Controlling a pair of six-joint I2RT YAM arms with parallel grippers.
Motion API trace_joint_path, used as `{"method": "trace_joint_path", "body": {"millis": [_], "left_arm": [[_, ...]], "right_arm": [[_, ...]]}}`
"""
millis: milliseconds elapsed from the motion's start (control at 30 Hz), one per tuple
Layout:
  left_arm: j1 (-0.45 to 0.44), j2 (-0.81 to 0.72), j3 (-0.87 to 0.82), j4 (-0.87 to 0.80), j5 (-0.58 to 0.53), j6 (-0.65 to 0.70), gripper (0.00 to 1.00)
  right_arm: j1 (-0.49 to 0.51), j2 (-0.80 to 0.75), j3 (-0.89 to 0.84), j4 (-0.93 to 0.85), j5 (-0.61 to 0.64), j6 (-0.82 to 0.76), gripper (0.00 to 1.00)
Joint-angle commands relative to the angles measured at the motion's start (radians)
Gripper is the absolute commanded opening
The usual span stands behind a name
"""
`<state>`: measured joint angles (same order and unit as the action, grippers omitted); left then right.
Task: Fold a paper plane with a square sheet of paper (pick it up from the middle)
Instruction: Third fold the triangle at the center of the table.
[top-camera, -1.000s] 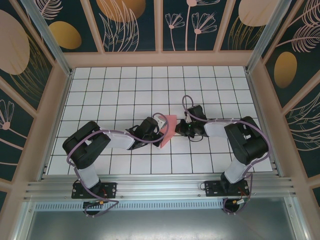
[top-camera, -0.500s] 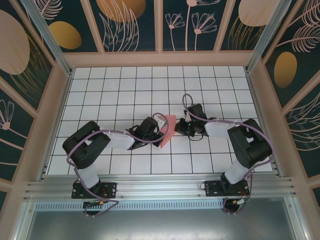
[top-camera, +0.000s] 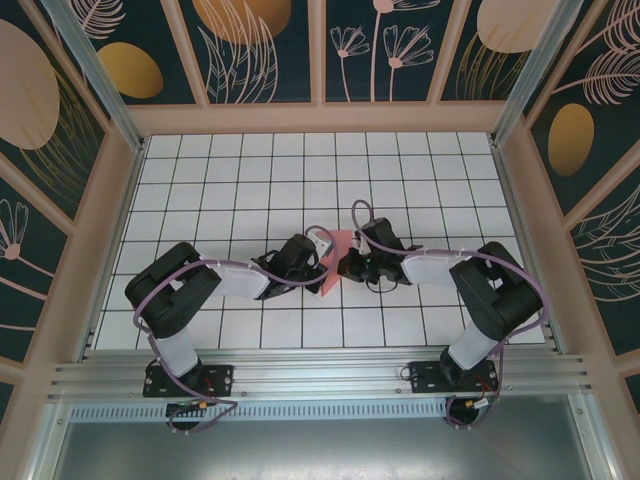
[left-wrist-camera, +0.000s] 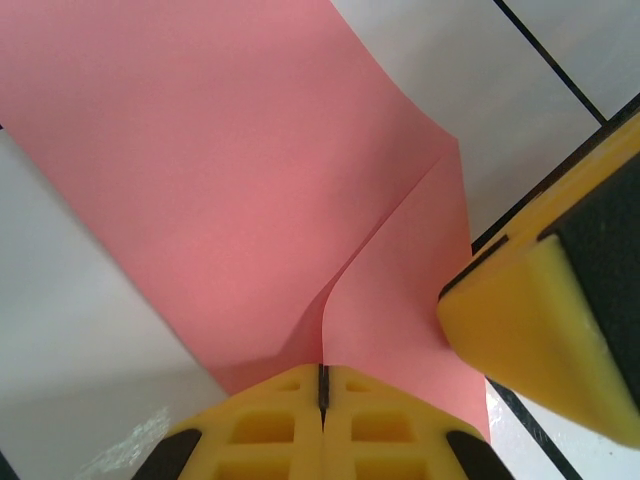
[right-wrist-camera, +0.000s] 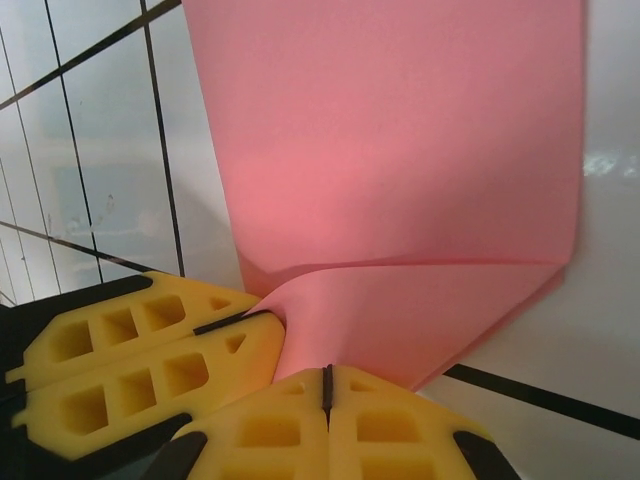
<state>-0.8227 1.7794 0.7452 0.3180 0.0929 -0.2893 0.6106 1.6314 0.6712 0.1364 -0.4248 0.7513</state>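
Surface: white grid-lined bench (top-camera: 230, 170) with thin black lines, glossy enough to throw reflections in both wrist views

Room: I'm boxed in by dark teal wall panels (top-camera: 250, 50) printed with gold and pink leaves and set in pale wooden frames. An aluminium rail (top-camera: 320, 378) runs across the near edge where my bases sit

Around: purple cables (top-camera: 150, 290) loop along both arms. My elbows are swung outward and my wrists meet near mid-bench

Task item: the salmon-pink square sheet of thin paper (top-camera: 338, 247) sits between my two wrists, just right of bench centre. From the top it shows as a narrow tilted strip, partly hidden under my wrists

Left end effector (left-wrist-camera: 322, 390): yellow foam pads pressed together with the sheet's edge pinched between them. A raised pucker runs up the paper from the pinch

Right end effector (right-wrist-camera: 327, 395): pads likewise closed on the sheet. Near my grip the paper curls over a second layer, with a crease running off to the right edge

In the way: the two end effectors crowd each other. In the right wrist view the left pads sit just beside mine at lower left, touching the sheet. In the left wrist view the right pad juts in from the right over the paper's edge
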Motion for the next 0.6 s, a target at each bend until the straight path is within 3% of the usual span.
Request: {"method": "trace_joint_path", "body": {"millis": [0,200,567], "left_arm": [[0.008,0.030,-0.009,-0.077,-0.028,0.010,0.00],[0.008,0.040,-0.005,-0.090,-0.040,0.013,0.00],[0.007,0.032,-0.007,-0.086,-0.056,0.006,0.00]], "right_arm": [[0.000,0.041,-0.031,0.073,-0.008,0.025,0.03],[-0.007,0.086,-0.039,0.080,-0.004,0.017,0.03],[0.044,-0.033,-0.058,0.088,-0.011,0.061,0.04]]}}
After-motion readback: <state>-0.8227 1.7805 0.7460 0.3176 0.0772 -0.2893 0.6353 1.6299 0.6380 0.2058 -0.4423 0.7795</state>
